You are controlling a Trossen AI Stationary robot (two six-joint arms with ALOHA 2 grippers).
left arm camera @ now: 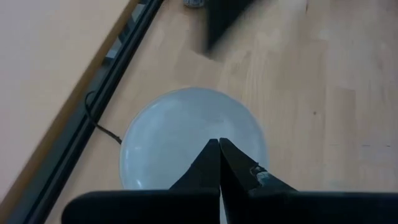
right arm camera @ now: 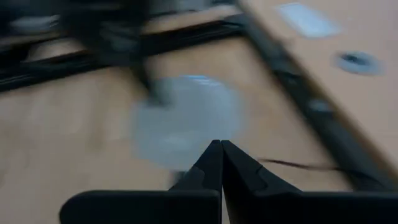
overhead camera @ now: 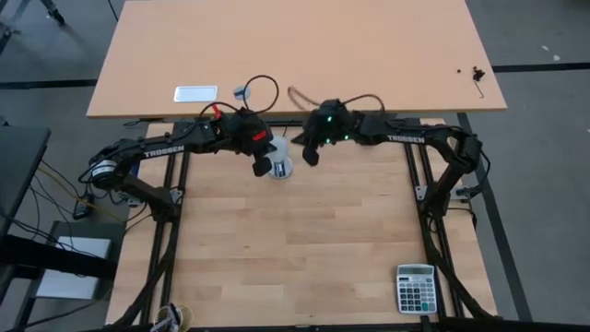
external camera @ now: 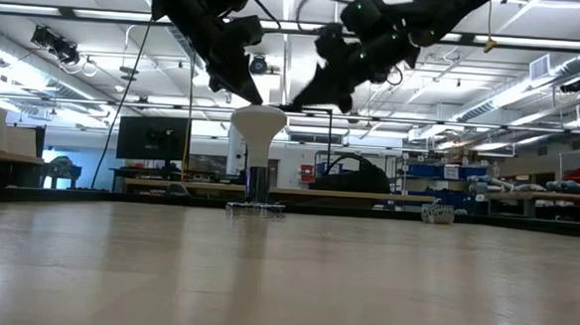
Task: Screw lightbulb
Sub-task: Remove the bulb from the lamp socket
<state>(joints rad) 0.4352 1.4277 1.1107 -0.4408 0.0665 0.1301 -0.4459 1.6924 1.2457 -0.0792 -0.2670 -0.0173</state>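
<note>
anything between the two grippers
The lightbulb stands upright between them, seen in the low view: left gripper and right gripper hang just above its head, one each side, both shut.

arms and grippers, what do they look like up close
Both arms are dark, nearly black, with white TROSSEN lettering on the links. The left arm has a red patch near its wrist and black cable loops; the right arm shows small green lights. The left gripper and right gripper each end in two dark, tapered, pointed fingers.
</note>
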